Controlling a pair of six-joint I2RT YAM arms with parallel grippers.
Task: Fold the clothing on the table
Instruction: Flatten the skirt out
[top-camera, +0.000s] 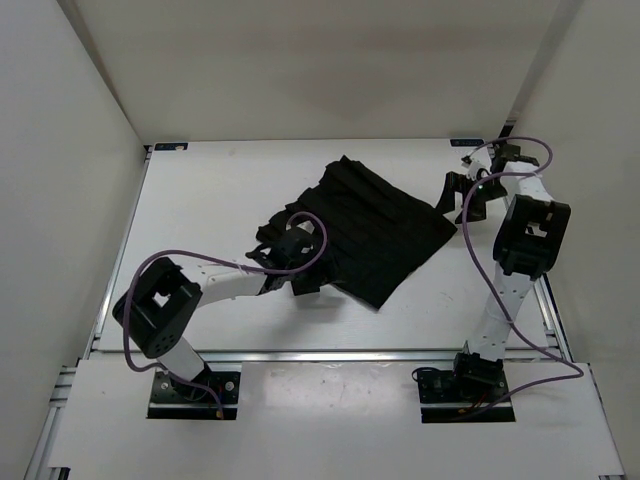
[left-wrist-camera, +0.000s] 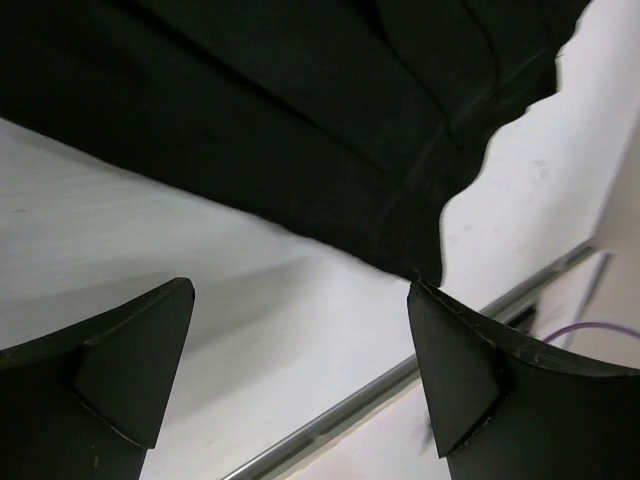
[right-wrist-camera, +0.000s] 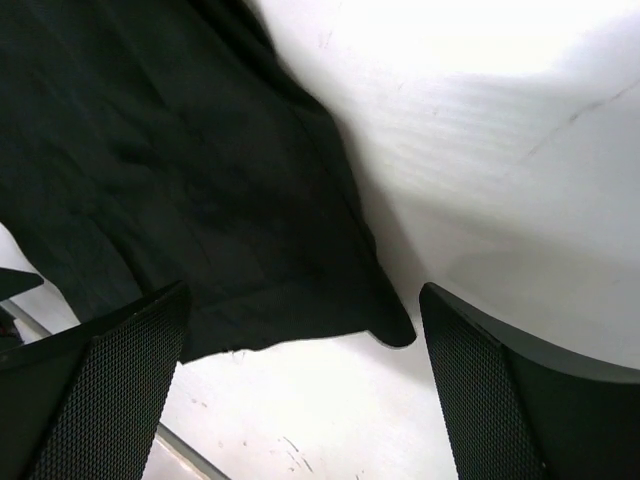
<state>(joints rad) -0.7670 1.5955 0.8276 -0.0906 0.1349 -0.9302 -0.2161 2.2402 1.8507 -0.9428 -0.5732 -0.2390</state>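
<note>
At the left, the left arm's black two-finger gripper (left-wrist-camera: 300, 340) is hanging at the near-left edge of the black pleated fabric garment (top-camera: 370, 225). Its fingers (left-wrist-camera: 130, 370) are standing wide apart and gripping nothing. In the left wrist view, a wavy hem corner of the cloth is showing just beyond the right finger, with bare tabletop and a thin metal rail (left-wrist-camera: 350, 410) showing between the fingers. The garment is lying rumpled and roughly square at the middle of the large flat white rectangular table (top-camera: 200, 190), turned like a diamond, its left side bunching up beside the left gripper. Further right, the right arm's black two-finger gripper (right-wrist-camera: 300, 330) is hovering just beside the garment's right corner. Its mesh-textured fingers (right-wrist-camera: 110, 390) are likewise spreading wide and holding nothing, and the cloth's corner is resting flat on the table just beyond them.
</note>
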